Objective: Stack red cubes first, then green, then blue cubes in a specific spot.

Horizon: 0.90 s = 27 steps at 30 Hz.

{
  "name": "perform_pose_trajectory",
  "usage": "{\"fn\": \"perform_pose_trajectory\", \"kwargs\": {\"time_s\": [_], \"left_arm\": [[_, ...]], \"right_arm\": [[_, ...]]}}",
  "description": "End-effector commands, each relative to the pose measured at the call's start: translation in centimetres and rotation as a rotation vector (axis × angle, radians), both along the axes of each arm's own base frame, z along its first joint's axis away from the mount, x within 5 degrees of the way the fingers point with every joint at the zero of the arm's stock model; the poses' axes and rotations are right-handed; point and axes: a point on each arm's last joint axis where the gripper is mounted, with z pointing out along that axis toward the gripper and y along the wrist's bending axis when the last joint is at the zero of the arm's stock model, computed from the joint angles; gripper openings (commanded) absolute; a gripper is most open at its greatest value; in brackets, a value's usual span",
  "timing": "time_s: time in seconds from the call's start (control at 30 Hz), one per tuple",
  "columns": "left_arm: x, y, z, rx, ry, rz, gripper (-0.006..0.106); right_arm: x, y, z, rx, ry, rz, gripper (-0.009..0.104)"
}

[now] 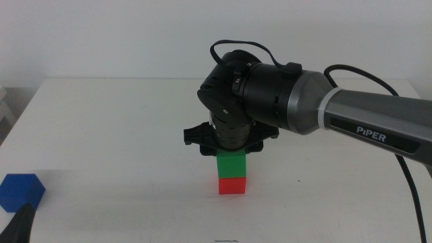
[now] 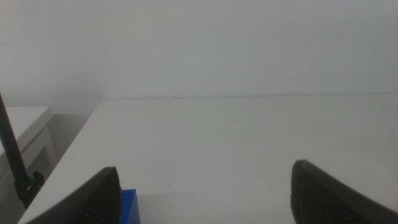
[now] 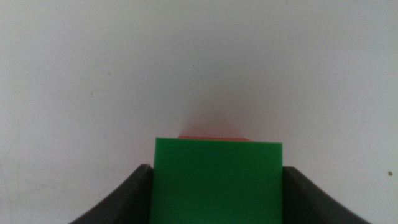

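Blue cube (image 1: 20, 192) is sitting at the far left edge of the white table (image 1: 121, 135), well apart from the stack, nothing touching it; left gripper (image 2: 202, 193) is waiting just beside it at the bottom left corner of the middle view, only a dark jaw tip showing there; in the left wrist view its jaws are standing wide apart with nothing between them, and a corner of the blue cube is peeking out next to one jaw; moving right, the stack is sitting near the table centre on plain white tabletop; red cube (image 1: 233, 185) is resting flat on the table as the base; green cube (image 1: 232, 166) is sitting squarely on top of it, edges roughly aligned; right gripper (image 1: 231, 152) is coming in from the right side and pointing straight down over the stack; in the right wrist view its jaws are sitting against both sides of the green cube, gripping it, with a thin strip of red showing past the green's far edge; no containers in view, red and blue cubes are lying on the bare table; grey right arm (image 1: 358, 115) is stretching off to the right edge, black cable (image 1: 405, 172) trailing beside it.
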Motion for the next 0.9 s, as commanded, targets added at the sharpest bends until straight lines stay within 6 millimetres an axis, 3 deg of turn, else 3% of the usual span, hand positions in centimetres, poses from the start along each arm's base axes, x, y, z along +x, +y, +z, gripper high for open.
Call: {"fn": "perform_pose_trajectory", "kwargs": {"time_s": [0.0, 0.27, 0.5, 0.57, 0.6, 0.63, 0.87], "left_arm": [[-0.15, -0.05, 0.92, -0.024, -0.101, -0.007, 0.094], [-0.15, -0.05, 0.92, -0.024, -0.101, -0.007, 0.094], [-0.15, -0.05, 0.95, -0.024, -0.102, -0.007, 0.094], [-0.15, -0.05, 0.95, -0.024, -0.102, -0.007, 0.094], [-0.15, -0.05, 0.95, -0.024, -0.102, -0.007, 0.094], [-0.15, -0.05, 0.95, -0.024, -0.102, -0.007, 0.094], [-0.15, -0.05, 0.95, -0.024, -0.102, -0.007, 0.094]], "right_arm": [[0.10, -0.25, 3.22, 0.043, -0.096, 0.024, -0.001], [0.05, -0.34, 3.02, 0.029, -0.083, 0.018, -0.001], [-0.11, -0.20, 2.99, 0.051, -0.073, -0.012, 0.027], [-0.27, -0.03, 2.99, 0.051, -0.073, -0.006, 0.040], [-0.27, -0.02, 2.99, 0.053, -0.074, -0.008, 0.055], [-0.29, -0.01, 2.98, 0.056, -0.072, -0.010, 0.059], [-0.49, 0.04, 3.25, 0.079, -0.059, -0.014, 0.080]]}}
